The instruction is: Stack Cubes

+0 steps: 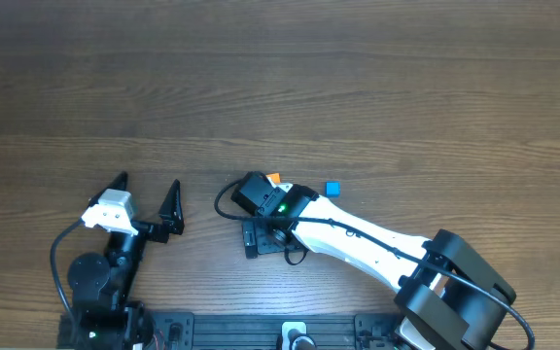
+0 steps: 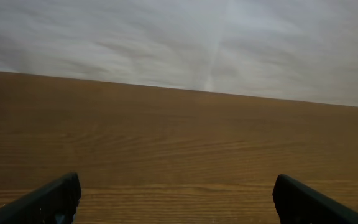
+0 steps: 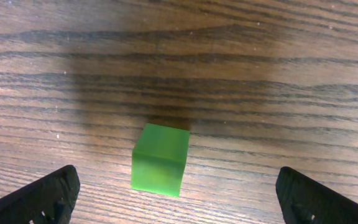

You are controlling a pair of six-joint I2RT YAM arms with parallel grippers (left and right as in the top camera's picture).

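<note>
The right pincer (image 3: 178, 190) stands wide and holds nothing, its two fingers well apart on either side of the green cube (image 3: 159, 159). The cube sits on the counter (image 3: 278, 74) between them, turned a little askew to the jaws. It looks light and rigid, with smooth faces that might slip, so a square hold on two opposite side faces seems best. The right arm reaches across the middle, wrist pointing down. An orange cube (image 1: 273, 178) and a blue cube (image 1: 332, 189) lie near. The left pincer (image 1: 148, 182), also wide, hangs near its base.
</note>
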